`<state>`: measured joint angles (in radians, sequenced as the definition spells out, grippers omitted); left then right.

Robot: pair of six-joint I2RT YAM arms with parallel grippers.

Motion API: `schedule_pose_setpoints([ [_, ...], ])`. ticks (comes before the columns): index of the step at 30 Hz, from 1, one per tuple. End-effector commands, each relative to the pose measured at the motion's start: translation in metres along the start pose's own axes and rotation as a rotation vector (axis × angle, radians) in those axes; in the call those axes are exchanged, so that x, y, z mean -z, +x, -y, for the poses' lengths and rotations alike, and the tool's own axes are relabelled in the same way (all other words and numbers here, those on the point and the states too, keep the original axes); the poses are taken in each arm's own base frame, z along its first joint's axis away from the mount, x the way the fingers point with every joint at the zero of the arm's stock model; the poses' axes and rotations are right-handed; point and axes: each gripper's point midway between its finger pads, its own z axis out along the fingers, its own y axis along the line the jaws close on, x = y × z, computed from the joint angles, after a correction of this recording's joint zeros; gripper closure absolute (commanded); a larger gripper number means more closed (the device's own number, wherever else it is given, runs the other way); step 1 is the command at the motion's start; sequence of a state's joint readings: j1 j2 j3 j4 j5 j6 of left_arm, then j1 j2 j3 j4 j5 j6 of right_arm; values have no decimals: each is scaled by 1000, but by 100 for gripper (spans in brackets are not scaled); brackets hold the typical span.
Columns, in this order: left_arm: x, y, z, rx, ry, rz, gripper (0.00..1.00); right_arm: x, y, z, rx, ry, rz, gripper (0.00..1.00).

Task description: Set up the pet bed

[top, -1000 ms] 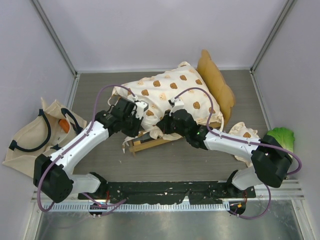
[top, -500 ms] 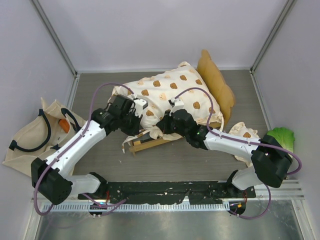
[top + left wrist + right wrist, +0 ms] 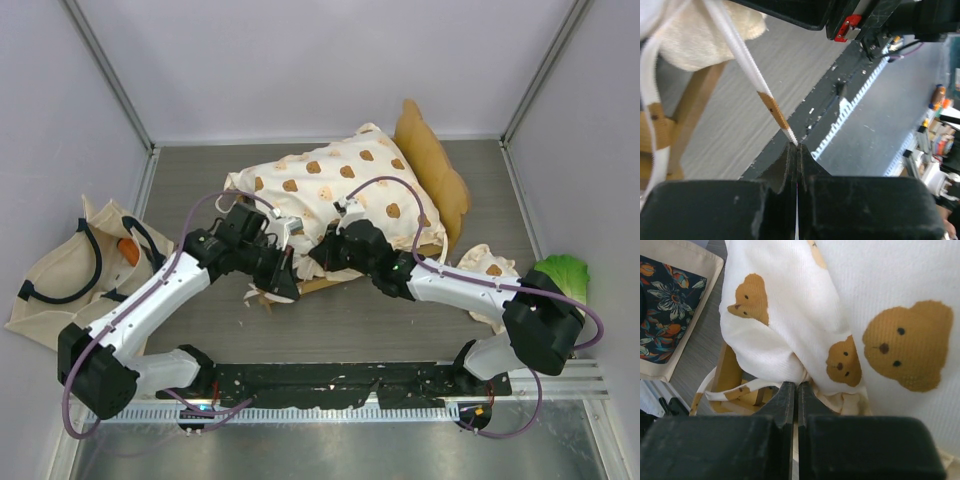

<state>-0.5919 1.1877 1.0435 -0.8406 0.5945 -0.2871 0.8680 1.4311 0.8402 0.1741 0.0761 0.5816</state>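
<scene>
In the middle of the desk (image 3: pixel 190 175), the pet bed (image 3: pixel 437 178) sat skewed, its bear-print cushion (image 3: pixel 330 190) heaped on the frame. The left gripper (image 3: pixel 796 150) was clamped on the cushion's tie strap (image 3: pixel 772 105) (pulled taut, presumably for tying down). The right gripper (image 3: pixel 795 388) pinched the cushion's edge, likely steadying it.

Left pincer (image 3: pixel 796 149) clamped on white tie ribbon (image 3: pixel 735 42), cream cushion (image 3: pixel 700 40) above, wooden frame (image 3: pixel 696 105) at left
</scene>
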Motion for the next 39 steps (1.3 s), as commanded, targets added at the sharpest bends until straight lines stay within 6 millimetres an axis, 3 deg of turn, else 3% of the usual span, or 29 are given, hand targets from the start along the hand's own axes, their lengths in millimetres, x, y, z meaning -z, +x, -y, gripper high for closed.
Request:
schedule_pose_setpoints([
  [1,-2,19,46,74,257,-61,100,4,-37,3,-4,41,109,97],
  [5,-16,19,67,147,353,-67,100,4,-36,4,-7,50,110,97],
  [12,-15,3,95,166,470,5,99,6,-41,3,-8,51,122,97],
  [16,-28,5,77,191,382,21,100,9,-44,3,-9,52,134,97],
  [17,-35,2,64,197,305,50,99,10,-43,2,-9,51,133,97],
  [18,-39,11,48,219,206,26,88,11,-44,3,-9,52,136,97],
  [20,-40,11,33,181,122,35,79,12,-43,3,-9,52,134,97],
  [22,-40,12,44,165,188,14,65,13,-43,5,-7,61,134,97],
  [23,-43,16,48,177,223,-16,64,13,-43,6,-6,64,136,97],
  [25,-46,19,47,169,216,-32,67,14,-43,6,-6,63,135,97],
  [26,-45,20,48,151,224,-35,86,14,-44,5,-6,63,137,97],
  [29,-43,21,59,137,291,-52,79,15,-44,6,-6,64,136,97],
  [32,-48,22,79,123,404,-86,83,16,-45,6,-7,67,142,97],
  [35,-54,23,76,111,388,-98,80,16,-46,5,-5,64,141,97],
  [36,-56,28,66,99,329,-112,75,15,-45,5,-5,65,137,97],
  [37,-55,20,57,84,246,-80,74,16,-46,4,-5,64,138,97],
  [38,-59,13,32,82,92,-32,75,16,-46,5,-5,66,138,97],
  [39,-56,21,13,93,-26,-58,73,17,-45,5,-5,65,137,97],
])
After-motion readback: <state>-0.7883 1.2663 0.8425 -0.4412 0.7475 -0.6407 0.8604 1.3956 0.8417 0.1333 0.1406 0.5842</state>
